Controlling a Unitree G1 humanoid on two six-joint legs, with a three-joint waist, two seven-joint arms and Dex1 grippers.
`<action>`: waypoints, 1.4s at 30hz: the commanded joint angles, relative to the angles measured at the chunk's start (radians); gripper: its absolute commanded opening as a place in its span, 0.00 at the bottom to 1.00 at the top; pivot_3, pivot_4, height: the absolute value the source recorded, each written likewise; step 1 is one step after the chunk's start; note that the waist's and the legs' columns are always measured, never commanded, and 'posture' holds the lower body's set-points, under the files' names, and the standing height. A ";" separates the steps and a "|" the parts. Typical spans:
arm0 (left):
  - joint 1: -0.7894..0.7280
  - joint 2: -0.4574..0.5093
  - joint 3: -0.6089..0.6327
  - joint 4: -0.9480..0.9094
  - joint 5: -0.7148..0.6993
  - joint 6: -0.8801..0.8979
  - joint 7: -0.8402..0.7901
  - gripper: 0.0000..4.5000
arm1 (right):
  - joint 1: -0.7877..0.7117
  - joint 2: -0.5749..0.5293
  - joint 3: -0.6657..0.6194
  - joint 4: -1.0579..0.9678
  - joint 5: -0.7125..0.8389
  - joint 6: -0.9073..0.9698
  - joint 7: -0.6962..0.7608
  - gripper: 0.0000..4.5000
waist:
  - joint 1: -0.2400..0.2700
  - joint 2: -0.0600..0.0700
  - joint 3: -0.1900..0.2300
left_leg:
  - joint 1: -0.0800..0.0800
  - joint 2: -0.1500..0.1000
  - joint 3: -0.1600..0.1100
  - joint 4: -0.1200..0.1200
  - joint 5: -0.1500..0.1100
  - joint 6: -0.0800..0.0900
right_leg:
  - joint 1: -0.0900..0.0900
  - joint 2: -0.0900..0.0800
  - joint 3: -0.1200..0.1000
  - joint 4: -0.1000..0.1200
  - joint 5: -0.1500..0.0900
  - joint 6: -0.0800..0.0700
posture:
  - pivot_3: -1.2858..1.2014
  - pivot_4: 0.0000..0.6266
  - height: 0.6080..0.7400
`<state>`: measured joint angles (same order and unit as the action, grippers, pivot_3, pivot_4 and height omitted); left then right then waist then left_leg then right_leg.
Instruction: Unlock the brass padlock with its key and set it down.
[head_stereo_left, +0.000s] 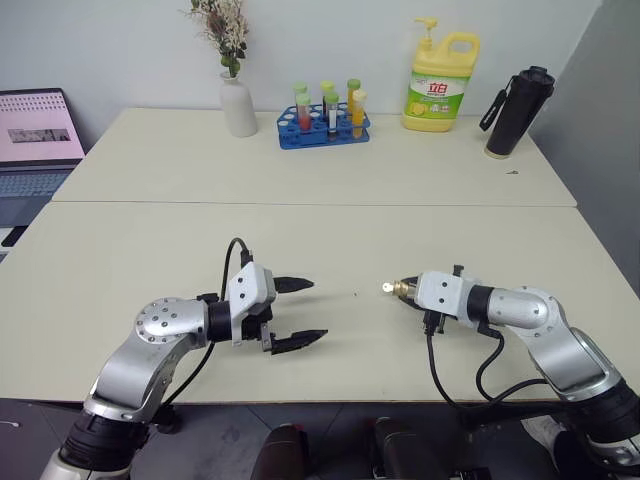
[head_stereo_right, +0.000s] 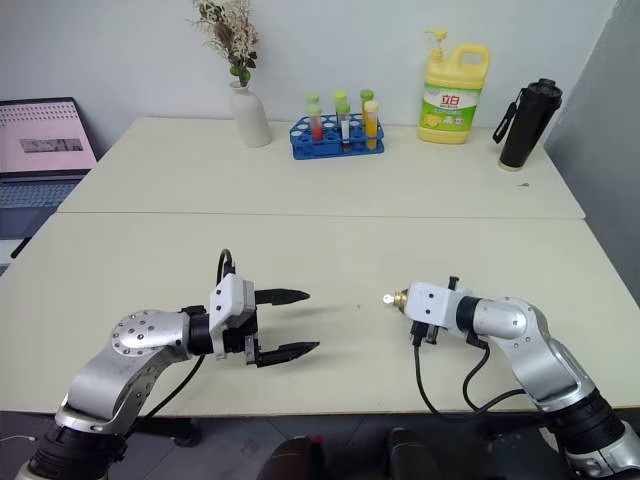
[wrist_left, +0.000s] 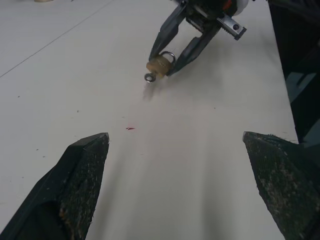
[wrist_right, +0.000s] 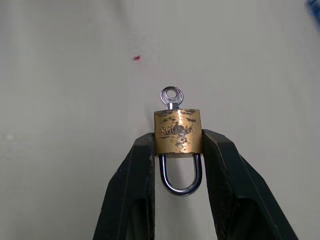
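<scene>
In the lower right of the frame, the right claw grips one brass padlock, one key standing in it. The left claw, lower left, is wide open. Bare worktop lies between them, edges well apart.

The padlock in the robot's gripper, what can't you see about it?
- Brass padlock, right wrist view: whether the shackle is still locked; the right gripper covers its sides.
- Key: its blade is hidden inside the lock.
- Head views: lock and key too small for detail.
</scene>
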<state>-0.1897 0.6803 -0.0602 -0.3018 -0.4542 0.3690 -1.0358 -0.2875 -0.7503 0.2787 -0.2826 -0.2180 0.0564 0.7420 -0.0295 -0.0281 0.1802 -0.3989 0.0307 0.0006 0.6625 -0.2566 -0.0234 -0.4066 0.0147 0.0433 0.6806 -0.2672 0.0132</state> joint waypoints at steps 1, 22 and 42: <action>-0.096 -0.026 0.046 -0.001 -0.102 0.100 0.021 1.00 | -0.026 -0.018 -0.010 0.022 -0.162 -0.342 -0.184 0.21 | 0.001 0.000 0.000 | 0.000 0.000 0.000 0.000 0.000 0.000 | 0.000 0.000 0.000 0.000 0.000 0.000 | 0.52 0.24 1.00; -0.463 -0.147 0.005 0.154 -0.198 0.372 0.060 1.00 | -0.114 0.097 -0.060 0.114 -0.252 -0.586 -0.358 0.21 | 0.000 0.000 0.000 | -0.001 -0.001 0.000 0.001 0.000 0.000 | 0.000 0.001 0.001 0.001 0.001 -0.001 | 0.52 0.24 1.00; -0.492 -0.145 -0.009 0.200 -0.204 0.417 0.015 0.80 | -0.116 0.121 -0.057 0.102 -0.248 -0.604 -0.347 0.21 | 0.000 0.000 0.000 | -0.001 -0.001 -0.001 0.001 0.000 -0.001 | 0.000 0.001 0.002 0.001 0.001 -0.002 | 0.52 0.24 1.00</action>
<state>-0.6710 0.5254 -0.0754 -0.0847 -0.6555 0.7973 -1.0022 -0.3850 -0.6297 0.2488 -0.1513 -0.4874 -0.5357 0.3965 -0.0294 -0.0286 0.1802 -0.3994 0.0292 0.0001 0.6634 -0.2563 -0.0239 -0.4064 0.0153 0.0450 0.6817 -0.2660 0.0112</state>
